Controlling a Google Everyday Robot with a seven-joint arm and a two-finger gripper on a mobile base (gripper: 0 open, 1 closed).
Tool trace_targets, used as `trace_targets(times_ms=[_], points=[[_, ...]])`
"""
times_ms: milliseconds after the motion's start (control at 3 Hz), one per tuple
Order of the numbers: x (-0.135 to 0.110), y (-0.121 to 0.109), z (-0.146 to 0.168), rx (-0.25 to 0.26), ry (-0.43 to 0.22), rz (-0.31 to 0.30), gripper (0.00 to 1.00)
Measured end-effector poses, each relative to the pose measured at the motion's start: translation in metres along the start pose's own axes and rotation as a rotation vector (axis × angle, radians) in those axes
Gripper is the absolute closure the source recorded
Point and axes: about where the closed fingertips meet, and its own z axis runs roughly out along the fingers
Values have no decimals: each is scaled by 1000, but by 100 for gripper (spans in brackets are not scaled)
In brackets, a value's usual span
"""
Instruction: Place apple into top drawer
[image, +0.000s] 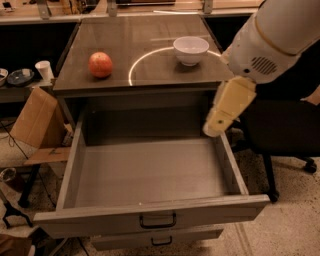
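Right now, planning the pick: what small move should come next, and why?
Probably lift the gripper and swing it across toward the round orange-red apple: it sits on the cabinet top, while the gripper hangs by the right wall of the open grey top drawer.

Laboratory setting, indicated by the workbench, cardboard box, office chair and speckled floor; the gripper is seen over the right wall of the top drawer.

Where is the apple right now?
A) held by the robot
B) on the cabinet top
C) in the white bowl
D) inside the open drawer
B: the apple sits on the cabinet top, left of the bowl; the gripper hangs apart from it, over the drawer's right side.
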Motion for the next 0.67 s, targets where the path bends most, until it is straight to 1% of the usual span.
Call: trace_targets(times_ms=[333, 667], points=[[-56, -5, 24, -15, -98, 53, 0], [-56, -5, 24, -14, -98, 53, 0]])
